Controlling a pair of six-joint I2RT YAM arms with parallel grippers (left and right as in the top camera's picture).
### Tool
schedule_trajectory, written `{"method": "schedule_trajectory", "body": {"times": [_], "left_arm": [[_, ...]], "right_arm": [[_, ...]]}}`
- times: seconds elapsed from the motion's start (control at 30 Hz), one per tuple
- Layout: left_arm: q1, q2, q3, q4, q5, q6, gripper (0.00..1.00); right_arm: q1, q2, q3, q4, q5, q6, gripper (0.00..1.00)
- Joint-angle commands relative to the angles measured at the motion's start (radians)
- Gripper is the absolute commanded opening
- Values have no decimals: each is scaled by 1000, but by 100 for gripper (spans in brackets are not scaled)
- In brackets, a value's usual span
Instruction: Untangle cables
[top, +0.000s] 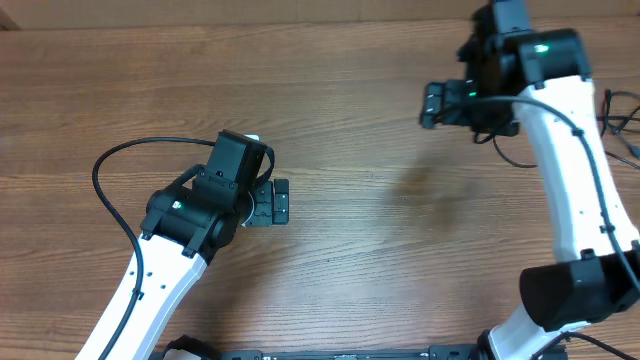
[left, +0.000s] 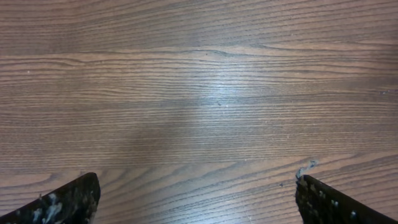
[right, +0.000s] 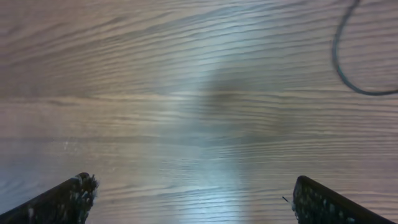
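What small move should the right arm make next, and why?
Probably turn the right gripper toward the thin black cable. Both it and the left gripper stand open and hold nothing, and only wooden table shows between their fingers. The cable appears just at the upper right corner of the right wrist view.

Thin black cables (top: 618, 100) lay in a loose, overlapping bunch at the far right side of the wooden table (top: 350, 120). They ran out of the overhead view, so their full extent could not be seen. One slender strand (top: 508, 158) curved leftward from that side in an open bend, flat on the wood. In the right wrist view, a thin black cord (right: 336, 56) swept down from the top edge, then bent away to the right.
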Motion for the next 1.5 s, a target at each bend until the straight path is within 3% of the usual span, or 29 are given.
{"method": "schedule_trajectory", "body": {"times": [0.0, 0.3, 1.47], "left_arm": [[6, -3, 3, 1, 4, -10, 100], [6, -3, 3, 1, 4, -10, 100], [6, -3, 3, 1, 4, -10, 99]], "right_arm": [[77, 0, -8, 19, 39, 34, 100], [176, 0, -8, 93, 5, 34, 100], [177, 0, -8, 100, -33, 34, 100]]}}
